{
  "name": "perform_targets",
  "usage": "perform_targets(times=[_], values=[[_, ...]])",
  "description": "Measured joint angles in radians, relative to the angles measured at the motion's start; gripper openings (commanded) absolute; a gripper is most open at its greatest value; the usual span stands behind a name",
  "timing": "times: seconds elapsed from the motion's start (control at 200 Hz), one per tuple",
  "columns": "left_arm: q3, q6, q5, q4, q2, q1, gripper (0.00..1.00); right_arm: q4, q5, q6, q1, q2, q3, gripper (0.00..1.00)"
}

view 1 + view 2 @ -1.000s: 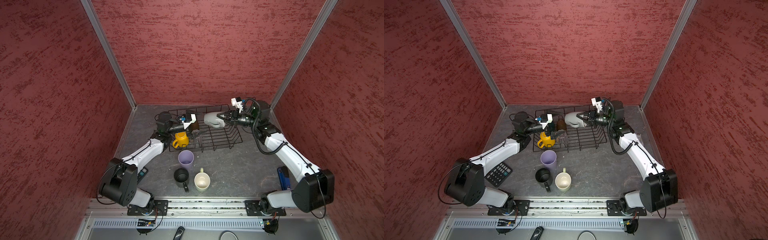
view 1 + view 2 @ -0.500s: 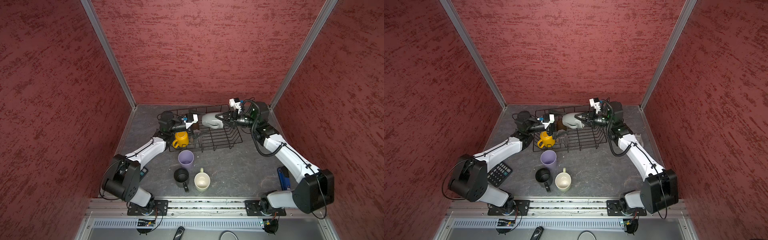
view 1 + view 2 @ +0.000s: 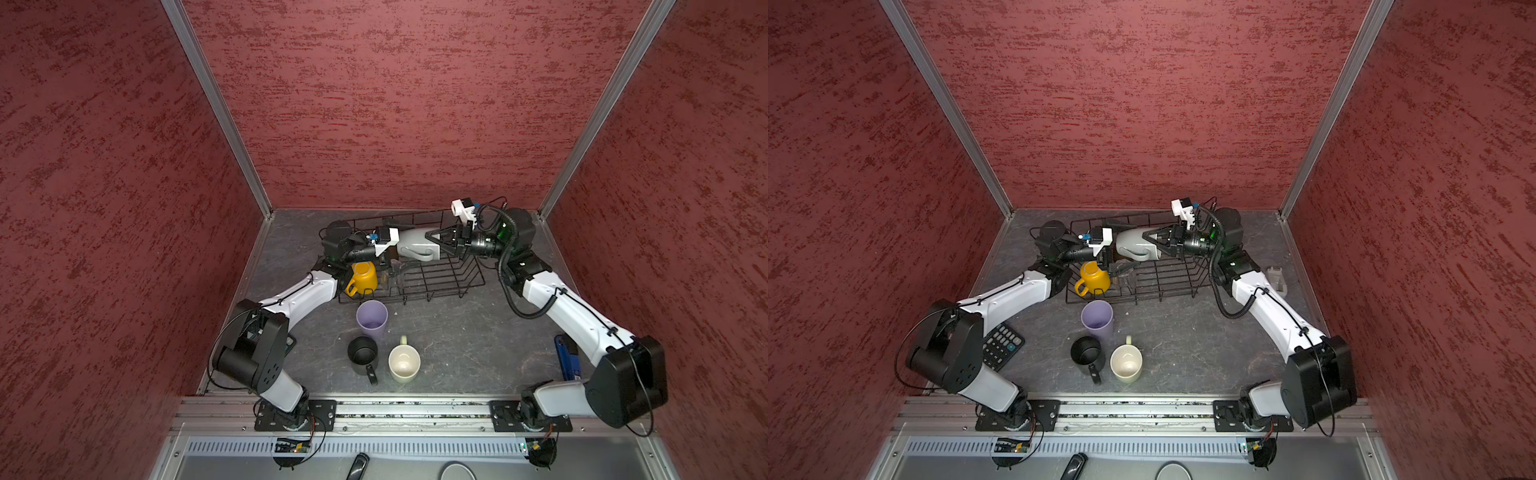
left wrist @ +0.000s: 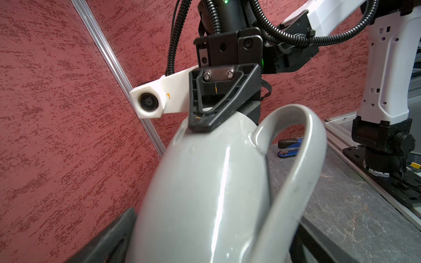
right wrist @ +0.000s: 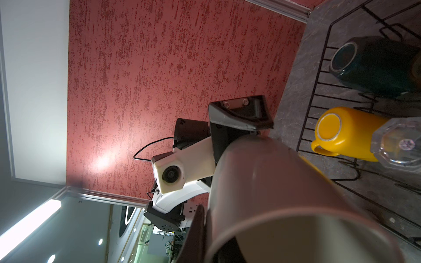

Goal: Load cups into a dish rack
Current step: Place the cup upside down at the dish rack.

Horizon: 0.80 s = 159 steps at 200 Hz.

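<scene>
Hanging sideways above the dish rack point(image 3: 415, 294) is the grey mug point(image 3: 415, 245), and it sits between both arms! The right gripper point(image 3: 434, 244) comes in from the right, pinched narrow on the mug's rim; the left wrist view shows one finger point(image 4: 211, 113) pressed flat against the outer wall. The mug's handle points toward the near side in both top views.

From the left, the left gripper point(image 3: 395, 247) has its jaws spread wide on either side of the mug's base end. One dark finger point(image 4: 109, 239) shows just beside the body, though I can't tell whether it is touching.

Down in the rack, the yellow mug point(image 3: 362, 277) stands bottom up in the near left corner, with the clear ribbed glass point(image 5: 401, 145) just to its right. The teal mug point(image 5: 376, 66) sits farther back on the left side.

Out on the table point(image 3: 457, 340), near of the rack, three stand mouth up: the lilac tumbler point(image 3: 372, 318) just beside the rack's near edge, then the black mug point(image 3: 363, 355) and the cream mug point(image 3: 404, 363) side by side.
</scene>
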Motion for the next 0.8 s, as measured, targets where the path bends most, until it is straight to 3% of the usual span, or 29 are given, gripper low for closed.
perform_targets(times=[0.797], values=[[0.031, -0.062, 0.075, 0.089, 0.034, -0.021, 0.98, 0.164, -0.018, 0.119, 0.015, 0.02, -0.043, 0.0]])
